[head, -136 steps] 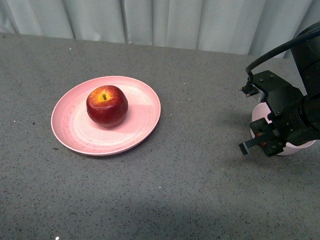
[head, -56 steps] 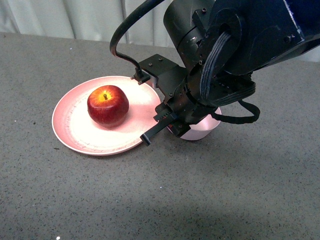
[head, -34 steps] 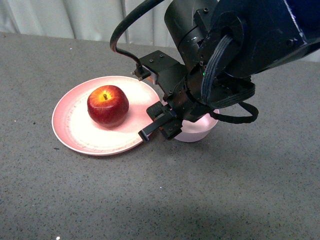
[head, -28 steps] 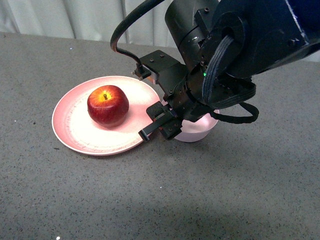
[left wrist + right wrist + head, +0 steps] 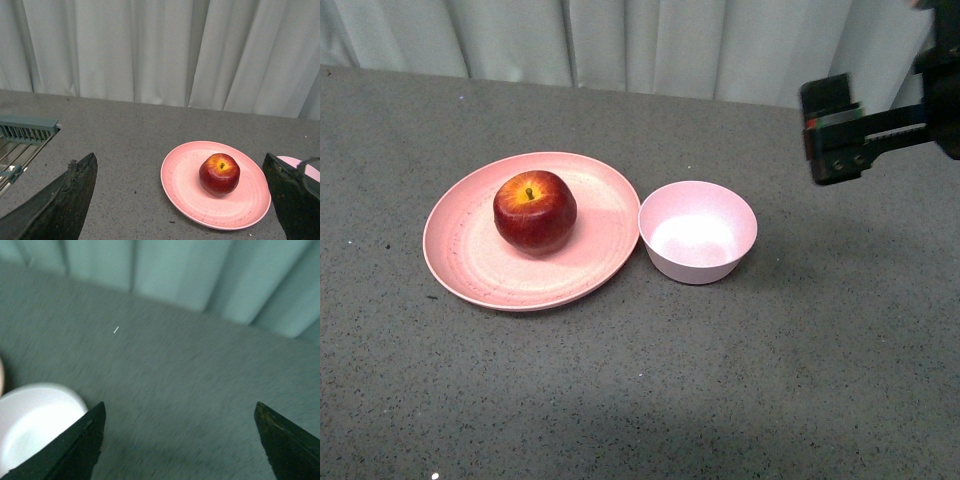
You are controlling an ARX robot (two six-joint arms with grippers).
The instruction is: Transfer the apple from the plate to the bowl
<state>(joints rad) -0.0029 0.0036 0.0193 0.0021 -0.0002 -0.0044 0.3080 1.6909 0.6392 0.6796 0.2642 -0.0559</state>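
The dark red apple sits upright near the centre of the salmon-pink plate. The pale pink bowl stands empty just right of the plate, almost touching its rim. My right gripper is open and empty, raised at the far right above and behind the bowl. Its wrist view is blurred and shows the bowl beside one finger, with its gripper over bare table. The left wrist view shows the apple on the plate ahead of my open left gripper, with a sliver of the bowl.
Everything stands on a grey speckled table. A pale curtain hangs along its back edge. A grey-green grated rack lies at the table's side in the left wrist view.
The bowl has come from the far right to beside the plate. My right arm, low over the bowl half a second ago, has pulled away up and to the right. The apple has not moved.
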